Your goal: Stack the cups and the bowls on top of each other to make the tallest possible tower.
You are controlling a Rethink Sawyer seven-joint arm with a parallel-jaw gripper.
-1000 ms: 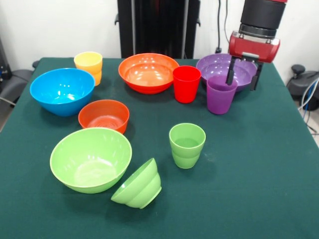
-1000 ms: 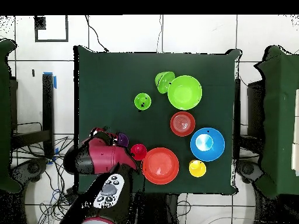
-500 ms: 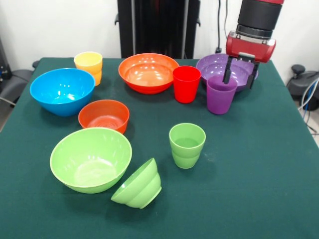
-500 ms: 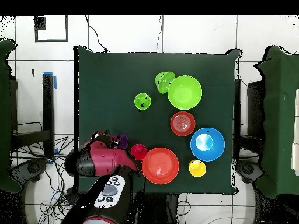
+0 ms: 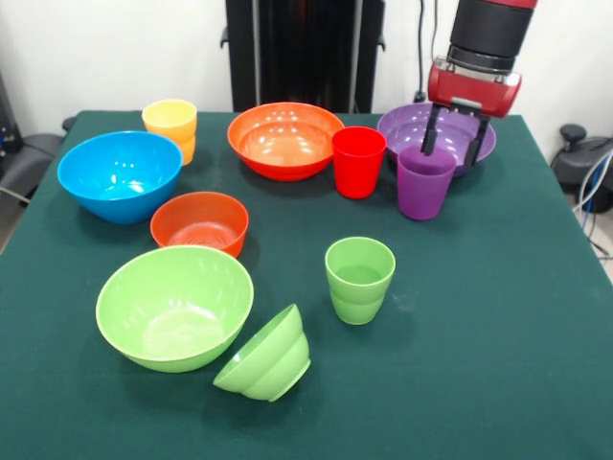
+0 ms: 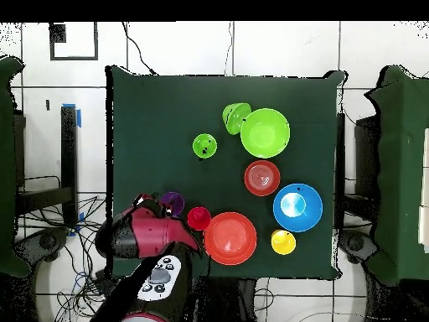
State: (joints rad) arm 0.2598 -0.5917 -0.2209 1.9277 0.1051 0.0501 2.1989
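fingers (image 5: 429, 136) spread and empty, the gripper (image 5: 452, 142) hangs over the purple bowl (image 5: 407, 125) at the purple cup's (image 5: 424, 182) one o'clock; a careless descent could topple the cup.

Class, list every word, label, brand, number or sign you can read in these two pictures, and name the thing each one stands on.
No readable text appears in either view.
The glossy plastic cups and bowls, such as the red cup, are plain.
The red and black robot arm shows grey control buttons, with markings too small to read.
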